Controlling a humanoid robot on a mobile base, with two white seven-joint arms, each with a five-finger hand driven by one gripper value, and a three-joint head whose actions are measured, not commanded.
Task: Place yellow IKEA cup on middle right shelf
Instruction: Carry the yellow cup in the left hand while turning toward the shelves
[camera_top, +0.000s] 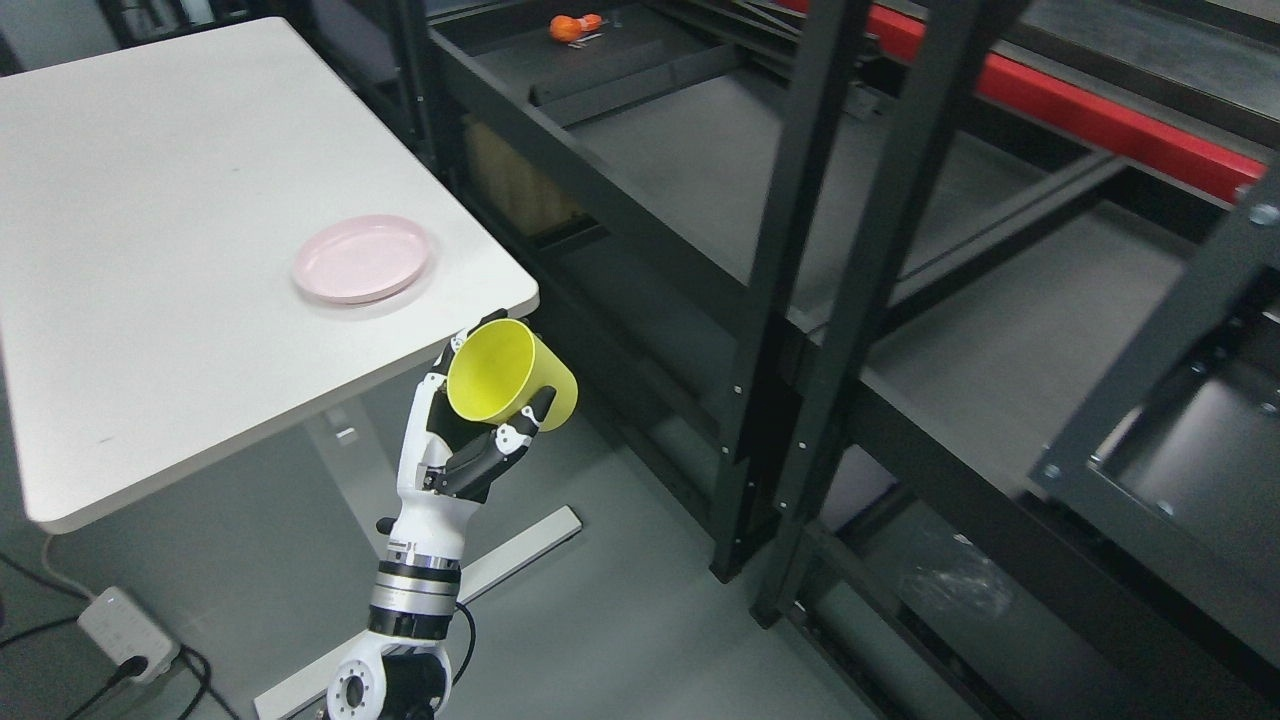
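The black shelf rack filled the right; the white tabletop stood left, carrying a pink plate. Just past the tabletop's corner, the left hand was clamped around the yellow cup, tilted with its mouth toward the camera. It looked light, stiff plastic, likely slick; gripping around the body suited it.

A yellow cup is gripped by the left hand, tilted with its mouth toward the camera, just off the white table's near right corner. A pink plate is set near that corner. Dark shelving is seen at right.
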